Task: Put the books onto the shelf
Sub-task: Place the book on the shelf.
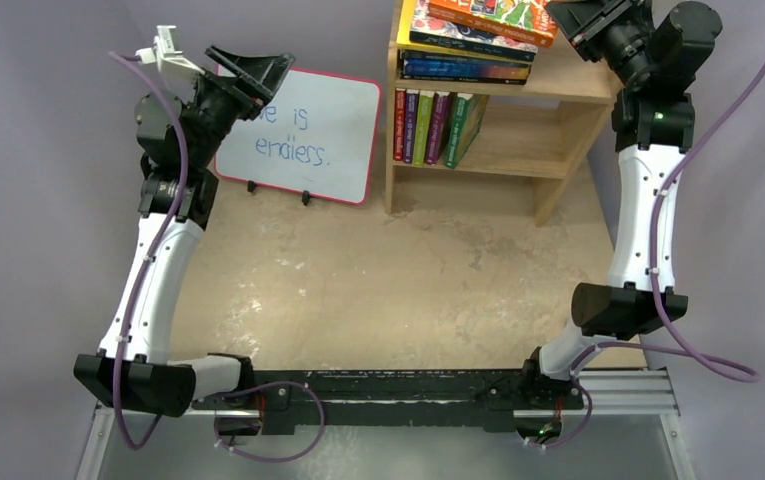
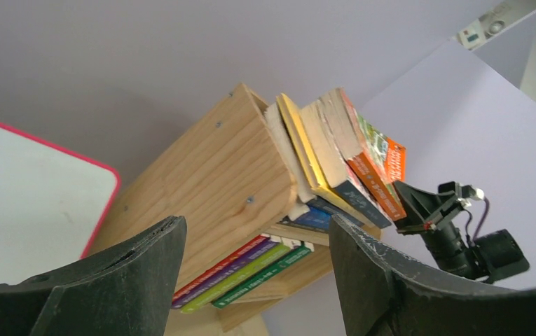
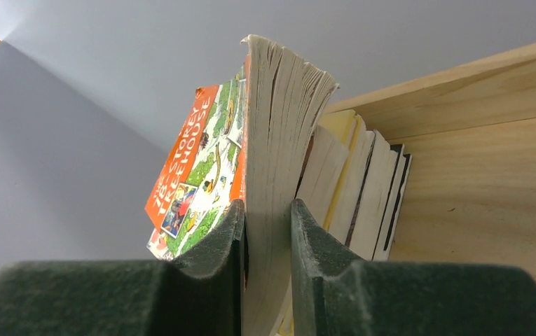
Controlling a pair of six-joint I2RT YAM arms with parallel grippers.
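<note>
The right gripper (image 3: 266,238) clamped its fingers on the page edge of the orange Treehouse paperback (image 3: 202,164), which lay topmost on the stack of books (image 1: 470,45) on the upper tier of the wooden shelf (image 1: 558,85). Five more books (image 1: 438,127) stood on the lower tier (spines outward). The left gripper (image 2: 258,280) hung wide open and empty beside the whiteboard (image 1: 303,135).
</note>
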